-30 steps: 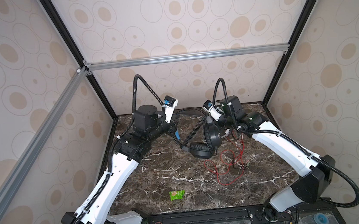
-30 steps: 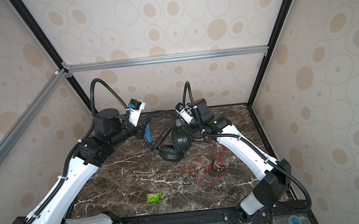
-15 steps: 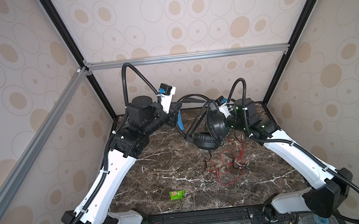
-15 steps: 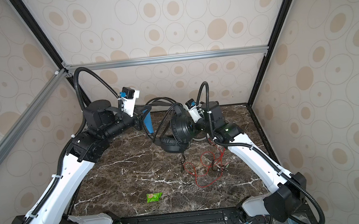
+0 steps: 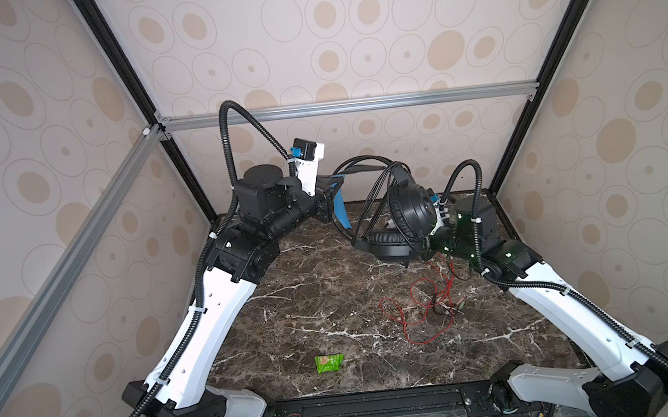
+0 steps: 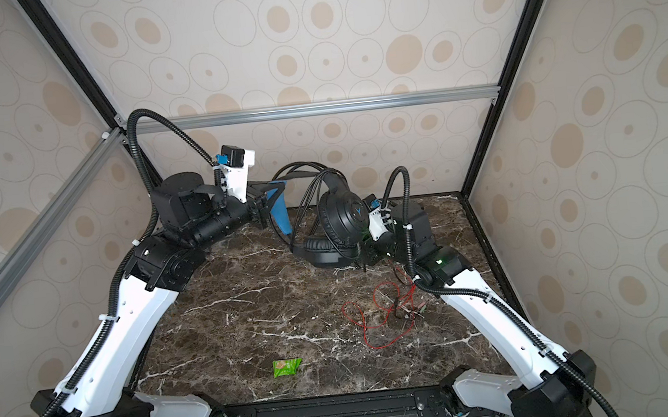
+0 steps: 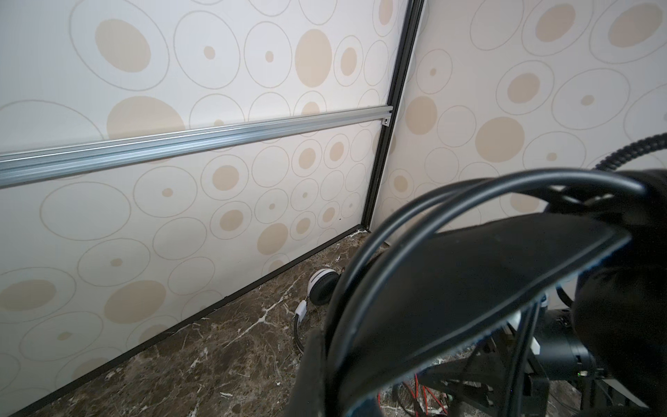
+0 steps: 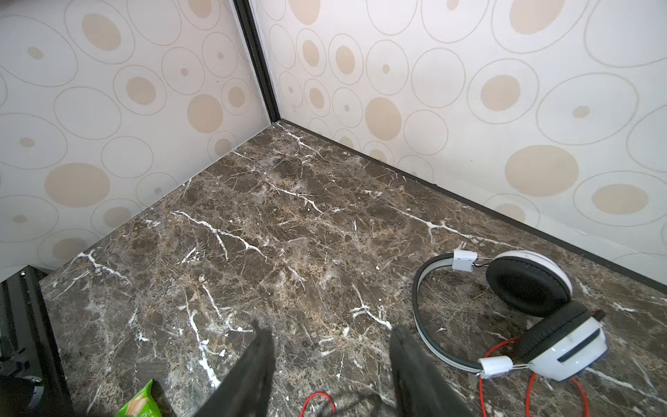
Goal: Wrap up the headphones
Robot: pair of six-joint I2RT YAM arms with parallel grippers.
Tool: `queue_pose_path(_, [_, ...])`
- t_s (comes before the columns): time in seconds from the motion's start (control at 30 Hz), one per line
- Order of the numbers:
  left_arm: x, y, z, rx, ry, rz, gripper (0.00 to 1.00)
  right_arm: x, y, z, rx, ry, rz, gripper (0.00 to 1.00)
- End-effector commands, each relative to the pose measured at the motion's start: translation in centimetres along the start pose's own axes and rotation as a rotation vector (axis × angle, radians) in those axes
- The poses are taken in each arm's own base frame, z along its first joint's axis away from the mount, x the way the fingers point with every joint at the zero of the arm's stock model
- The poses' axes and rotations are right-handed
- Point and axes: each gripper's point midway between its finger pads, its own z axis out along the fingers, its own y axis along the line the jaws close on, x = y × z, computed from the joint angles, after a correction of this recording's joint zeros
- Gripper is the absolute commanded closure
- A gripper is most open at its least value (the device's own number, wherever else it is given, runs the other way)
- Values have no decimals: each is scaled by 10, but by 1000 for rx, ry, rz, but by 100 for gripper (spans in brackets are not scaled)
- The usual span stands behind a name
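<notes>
Dark marble table [image 5: 312,303] carries your whole setup. Black headset [image 5: 412,210]: raised at the back middle, with your left gripper [image 5: 330,203] closed tight on its blue-lined headband. Black cable [image 5: 369,202] runs in several loops from the band down to the ear cups. Right gripper [image 8: 328,326]: hidden behind an ear cup in both top views; jaws parted, nothing between them. White headset [image 8: 523,314]: flat on the table near the back wall. Red cable [image 5: 418,318]: loose beside your right arm. Green packet [image 5: 329,362]: front centre, well apart.
</notes>
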Motion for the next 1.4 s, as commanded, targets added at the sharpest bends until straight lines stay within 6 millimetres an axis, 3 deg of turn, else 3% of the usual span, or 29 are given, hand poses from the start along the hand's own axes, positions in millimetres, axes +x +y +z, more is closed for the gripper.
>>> queue_pose_path(0.0, [-47, -11, -15, 39, -135, -18, 100, -18, -5, 1, -1, -30, -11, 44])
queue_pose_path(0.3, [-58, -10, -19, 27, -159, -29, 100, -36, -10, 9, -32, -42, -16, 38])
queue_pose_path(0.53, [-68, -13, -26, 34, -184, -39, 100, -16, -8, -8, -10, -34, 8, 23])
queue_pose_path(0.87, [-79, -20, -28, 70, -198, -40, 100, 0, -2, -47, 18, 4, -23, 15])
queue_pose_path(1.37, [-97, -22, -34, 72, -237, -48, 100, 22, 8, -38, -54, 41, -10, 8])
